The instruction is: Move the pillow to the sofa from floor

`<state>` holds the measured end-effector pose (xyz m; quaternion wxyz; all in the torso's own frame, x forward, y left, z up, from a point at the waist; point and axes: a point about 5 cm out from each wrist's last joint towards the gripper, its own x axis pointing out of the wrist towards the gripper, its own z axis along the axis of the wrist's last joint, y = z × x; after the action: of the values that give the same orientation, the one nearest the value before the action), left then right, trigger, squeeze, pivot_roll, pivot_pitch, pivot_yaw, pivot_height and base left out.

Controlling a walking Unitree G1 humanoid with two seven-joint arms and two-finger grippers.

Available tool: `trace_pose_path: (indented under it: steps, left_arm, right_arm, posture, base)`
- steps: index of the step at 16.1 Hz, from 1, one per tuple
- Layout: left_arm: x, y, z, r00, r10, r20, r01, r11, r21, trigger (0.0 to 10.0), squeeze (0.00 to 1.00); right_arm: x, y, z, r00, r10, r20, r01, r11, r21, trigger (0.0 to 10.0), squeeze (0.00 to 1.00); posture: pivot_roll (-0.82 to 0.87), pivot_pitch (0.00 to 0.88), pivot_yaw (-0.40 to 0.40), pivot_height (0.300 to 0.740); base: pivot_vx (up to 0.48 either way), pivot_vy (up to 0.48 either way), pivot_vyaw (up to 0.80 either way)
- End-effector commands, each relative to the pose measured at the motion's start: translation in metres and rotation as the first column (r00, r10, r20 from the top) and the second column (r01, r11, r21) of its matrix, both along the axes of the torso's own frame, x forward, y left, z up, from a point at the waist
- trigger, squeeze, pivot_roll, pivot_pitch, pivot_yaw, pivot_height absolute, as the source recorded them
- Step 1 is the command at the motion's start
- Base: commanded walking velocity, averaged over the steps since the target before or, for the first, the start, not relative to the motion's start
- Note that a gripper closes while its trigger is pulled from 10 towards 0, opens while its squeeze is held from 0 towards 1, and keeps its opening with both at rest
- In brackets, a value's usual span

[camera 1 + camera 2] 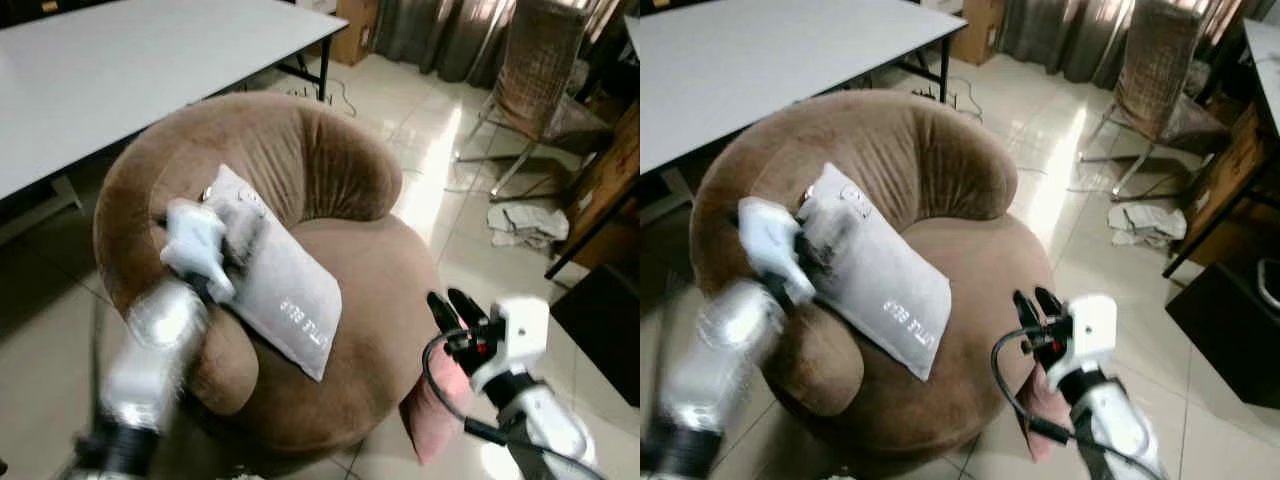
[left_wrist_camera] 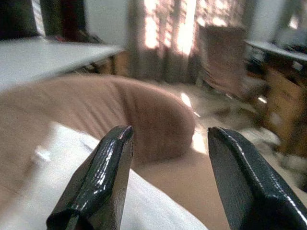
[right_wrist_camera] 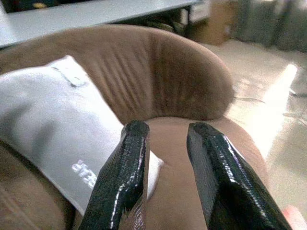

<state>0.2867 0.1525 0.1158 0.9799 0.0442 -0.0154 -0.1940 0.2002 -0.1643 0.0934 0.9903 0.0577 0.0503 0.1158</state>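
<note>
A grey pillow (image 1: 285, 290) with white lettering lies tilted on the round brown sofa (image 1: 300, 140), leaning on its left arm and back. My left gripper (image 2: 170, 134) hovers over the pillow's upper end, open, its fingers (image 2: 103, 182) apart from the fabric. To the right of the sofa's front, my right gripper (image 1: 447, 298) is open with nothing between its fingers (image 3: 122, 177); it points across the seat toward the pillow (image 3: 43, 120). A pink pillow (image 1: 435, 400) stands on the floor against the sofa's right side, below the right gripper.
A long white table (image 1: 120, 60) stands behind and left of the sofa. A wicker chair (image 1: 540, 70) and a crumpled cloth (image 1: 525, 222) are on the tiled floor at the right. A dark cabinet (image 1: 600, 310) is at the far right.
</note>
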Motion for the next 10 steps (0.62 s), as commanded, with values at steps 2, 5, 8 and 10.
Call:
trace_pose_path:
  steps: [2, 5, 8, 10]
  left_arm:
    - [0.0, -0.009, -0.003, 0.999, -0.037, 0.004, 0.037, 0.998, 0.053, 10.0, 0.0]
    - [-0.004, -0.009, -0.002, 0.998, -0.061, -0.022, 0.062, 0.995, 0.073, 10.0, 0.0]
    - [-0.001, -0.013, -0.005, 0.997, -0.068, -0.03, 0.072, 0.99, 0.124, 10.0, 0.0]
    - [0.005, -0.014, -0.005, 0.998, -0.06, -0.027, 0.063, 0.988, 0.143, 10.0, 0.0]
  right_arm:
    - [-0.001, 0.001, 0.002, 0.999, -0.044, 0.003, 0.044, 0.999, -0.023, 10.0, 0.0]
    - [0.002, 0.0, 0.0, 0.992, -0.13, -0.008, 0.13, 0.991, -0.016, 10.0, 0.0]
    - [0.003, -0.007, -0.001, 0.984, -0.176, -0.01, 0.175, 0.982, -0.074, 10.0, 0.0]
    - [0.003, -0.009, -0.004, 0.983, -0.182, -0.027, 0.178, 0.978, -0.106, 10.0, 0.0]
  posture:
    - [0.03, 0.019, -0.065, 0.74]
    - [0.03, 0.021, -0.06, 0.74]
    - [0.02, 0.022, -0.047, 0.74]
    - [0.01, 0.019, -0.038, 0.74]
  base:
    - [0.0, -0.48, 0.0]
    - [0.0, -0.48, 0.0]
    - [0.0, -0.48, 0.0]
    - [0.0, -0.48, 0.0]
